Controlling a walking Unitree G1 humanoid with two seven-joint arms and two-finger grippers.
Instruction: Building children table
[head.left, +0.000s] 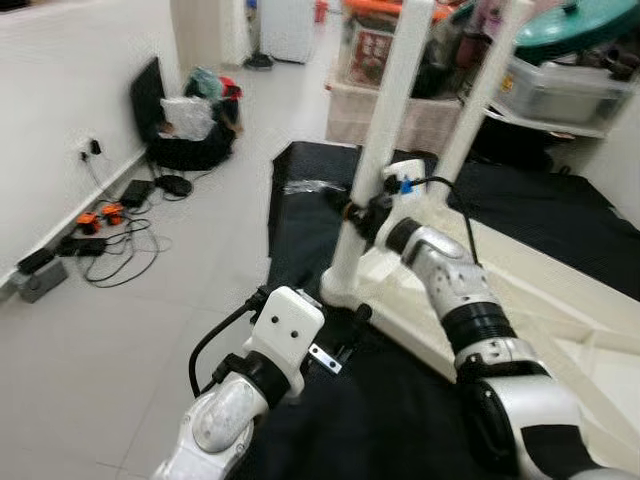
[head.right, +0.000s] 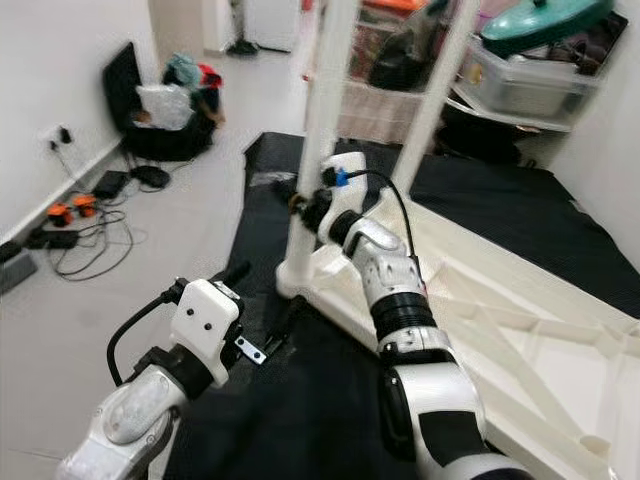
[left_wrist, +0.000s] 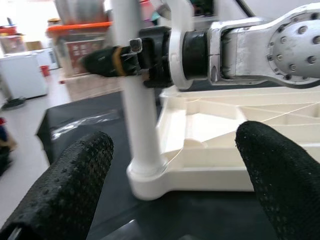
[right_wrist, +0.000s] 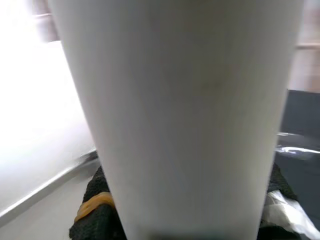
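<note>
The white children's table top (head.left: 560, 300) is lying upside down on a black mat (head.left: 330, 400) spread over the tiled floor (head.left: 130, 330), its ribbed underside facing up. Two white legs are standing upright from it: the near leg (head.left: 385, 140) is rising from the corner socket (left_wrist: 150, 175) closest to the robot, and the far leg (head.left: 485, 90) is standing just behind it, toward the shelving.

The right gripper (head.left: 362, 212) is reaching out over the table top, and its jaws are closing around the near leg partway up, one black finger on each side of the white tube. In the right wrist view that leg (right_wrist: 185, 120) is sitting directly between the jaws, pressed close against the camera, with the black finger pads (right_wrist: 97, 210) showing at either edge and an orange band on one of them.

The left gripper (left_wrist: 170, 185) is hanging low, near the same corner of the table top and apart from it, over the black mat. Its jaws are standing wide, holding nothing; the base of the near leg and the socket are lying ahead of them, between the two fingertips (left_wrist: 65, 185) as the left wrist view looks along them. The right gripper (left_wrist: 125, 60) is showing beyond them, clamping the leg above the socket.

A tangle of cables and chargers (head.left: 110, 235) is lying by the wall, well apart from both jaws.
</note>
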